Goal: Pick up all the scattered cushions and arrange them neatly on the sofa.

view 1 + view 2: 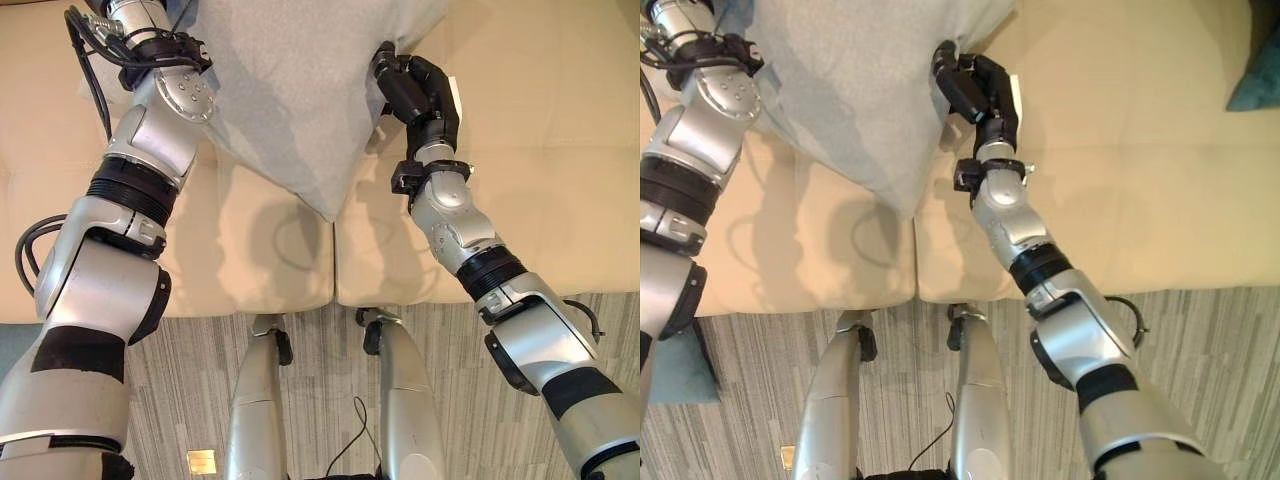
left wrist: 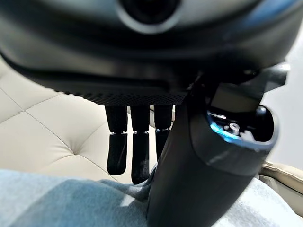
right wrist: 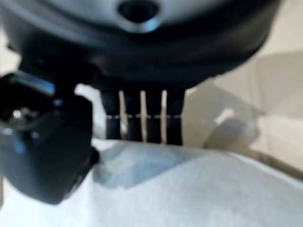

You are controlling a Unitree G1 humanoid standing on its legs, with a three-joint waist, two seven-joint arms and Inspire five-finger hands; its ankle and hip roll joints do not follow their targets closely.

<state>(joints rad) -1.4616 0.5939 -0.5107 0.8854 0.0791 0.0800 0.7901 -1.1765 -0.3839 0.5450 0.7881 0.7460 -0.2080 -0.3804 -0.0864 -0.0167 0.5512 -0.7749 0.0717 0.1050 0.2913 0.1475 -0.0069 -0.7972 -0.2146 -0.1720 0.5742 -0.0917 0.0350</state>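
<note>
Fingers (image 3: 142, 120) of the right hand (image 1: 420, 90) are closing on, and those of the left hand (image 2: 137, 146) clamp, the grey cushion (image 1: 290, 90), hanging at twelve o'clock above the sofa (image 1: 540, 180); the left pinch slipping could drop it crooked.

Head views: bright, even, soft light. The grey cushion (image 1: 290, 90) casts a soft-edged shadow onto the beige sofa (image 1: 560, 170) seat below its hanging corner. Arm shells show mild sheen, no hard glare. Wrist views: near hand housings heavily out of focus; right hand (image 3: 45, 156) blurred, cushion fabric bright, almost washed out.
</note>
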